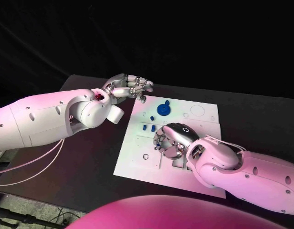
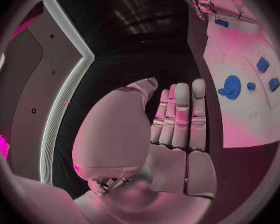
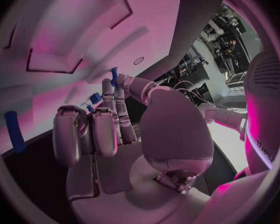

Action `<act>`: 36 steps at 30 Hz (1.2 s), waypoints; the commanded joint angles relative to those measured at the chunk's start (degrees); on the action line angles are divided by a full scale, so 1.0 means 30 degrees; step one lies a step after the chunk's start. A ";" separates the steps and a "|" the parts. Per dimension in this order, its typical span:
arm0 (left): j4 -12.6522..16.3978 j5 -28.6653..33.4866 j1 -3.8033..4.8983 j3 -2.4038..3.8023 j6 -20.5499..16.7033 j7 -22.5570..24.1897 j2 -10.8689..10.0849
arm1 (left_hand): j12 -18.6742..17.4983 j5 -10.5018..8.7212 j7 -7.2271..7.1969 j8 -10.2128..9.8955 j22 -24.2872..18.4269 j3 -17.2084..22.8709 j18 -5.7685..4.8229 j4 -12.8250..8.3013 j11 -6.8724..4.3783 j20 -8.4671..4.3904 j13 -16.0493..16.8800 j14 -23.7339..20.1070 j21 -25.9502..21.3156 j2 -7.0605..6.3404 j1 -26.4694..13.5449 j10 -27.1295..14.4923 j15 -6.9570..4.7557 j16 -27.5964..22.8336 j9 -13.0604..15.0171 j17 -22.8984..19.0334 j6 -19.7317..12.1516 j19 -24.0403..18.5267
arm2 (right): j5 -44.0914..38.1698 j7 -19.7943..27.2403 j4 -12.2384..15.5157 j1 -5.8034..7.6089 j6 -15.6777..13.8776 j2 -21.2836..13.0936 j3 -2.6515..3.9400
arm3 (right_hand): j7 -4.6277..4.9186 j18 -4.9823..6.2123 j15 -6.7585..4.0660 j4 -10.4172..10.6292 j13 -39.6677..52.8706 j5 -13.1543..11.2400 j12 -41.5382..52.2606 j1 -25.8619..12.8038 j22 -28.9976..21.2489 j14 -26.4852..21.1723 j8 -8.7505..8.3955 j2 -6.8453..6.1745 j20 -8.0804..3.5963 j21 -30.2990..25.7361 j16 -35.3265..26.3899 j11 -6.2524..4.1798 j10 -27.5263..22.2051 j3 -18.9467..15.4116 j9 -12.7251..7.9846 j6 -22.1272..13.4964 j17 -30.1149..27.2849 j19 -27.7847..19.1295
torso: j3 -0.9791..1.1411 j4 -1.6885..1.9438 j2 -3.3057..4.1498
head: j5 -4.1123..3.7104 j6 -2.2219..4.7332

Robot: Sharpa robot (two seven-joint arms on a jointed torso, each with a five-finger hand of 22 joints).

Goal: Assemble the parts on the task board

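The white task board (image 1: 137, 157) is laid in the middle of the black surface (image 1: 85, 162). A blue round part with a knob (image 1: 163, 109) is seated near the board's far edge, and two small blue parts (image 1: 148, 128) are set side by side just nearer than it.

The right hand (image 1: 173, 139) is held low over the middle of the board, just right of the two small parts. In the right wrist view its fingers (image 3: 109, 102) are curled down toward the board, and a small blue part (image 3: 114, 75) is seen at their tips; whether it is pinched or merely touched cannot be told.

The left hand (image 1: 128, 88) is held above the surface at the board's far left corner, apart from the board. In the left wrist view its fingers (image 2: 180, 117) are drawn close together and lightly bent, with nothing held in them.
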 commanded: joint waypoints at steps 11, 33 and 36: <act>0.0026 0.0486 0.0010 0.0018 0.0441 -0.0111 0.0027 | -0.0124 0.0082 -0.0019 0.0118 -0.0024 0.0113 0.0179 -0.0011 0.0057 0.0009 -0.0029 -0.0070 -0.0108 -0.0001 -0.0215 -0.0123 0.0021 -0.0097 0.0027 -0.0030 -0.0114 0.0173 | -0.0400 0.0242 -0.0386 -0.0057 0.0536 0.0188 -0.0036 | 0.0000 -0.0315 0.0009 -0.0054 0.0026 0.0144 0.0107 -0.0186 0.4101 0.0815 -0.0120 0.0018 0.0019 -0.0025 -0.0048 -0.0178 0.0062 0.0043 0.0037 -0.0204 -0.0029 0.0635 | -0.0002 -0.0008 -0.0010 | 0.0066 0.0003; -0.0004 0.0463 0.0015 0.0018 0.0401 -0.0141 -0.0004 | -0.0132 0.0092 -0.0014 0.0143 -0.0030 0.0136 0.0178 -0.0032 0.0066 0.0017 -0.0032 -0.0064 -0.0137 -0.0003 -0.0261 -0.0153 0.0032 -0.0101 0.0039 -0.0033 -0.0146 0.0188 | -0.0239 0.0359 -0.0649 -0.0097 0.1208 0.0515 -0.0168 | 0.0003 -0.0326 0.0029 -0.0057 0.0048 0.0199 0.0083 -0.0300 0.4116 0.0817 -0.0115 -0.0038 0.0040 0.0031 -0.0040 -0.0162 0.0075 -0.0053 0.0086 -0.0194 -0.0026 0.0657 | -0.0012 0.0000 -0.0018 | 0.0035 0.0003; -0.0016 0.0463 0.0015 0.0018 0.0392 -0.0136 -0.0002 | -0.0134 0.0096 -0.0012 0.0155 -0.0032 0.0152 0.0178 -0.0035 0.0070 0.0020 -0.0033 -0.0061 -0.0148 0.0012 -0.0284 -0.0162 0.0035 -0.0102 0.0044 -0.0034 -0.0155 0.0195 | -0.0228 0.0371 -0.0651 -0.0101 0.1310 0.0532 -0.0183 | -0.0005 -0.0323 0.0045 -0.0040 0.0064 0.0418 0.0031 -0.0452 0.4111 0.0817 -0.0143 -0.0109 0.0061 0.0018 -0.0037 -0.0150 0.0047 -0.0189 0.0127 -0.0232 -0.0038 0.0651 | -0.0012 -0.0005 -0.0017 | 0.0007 0.0003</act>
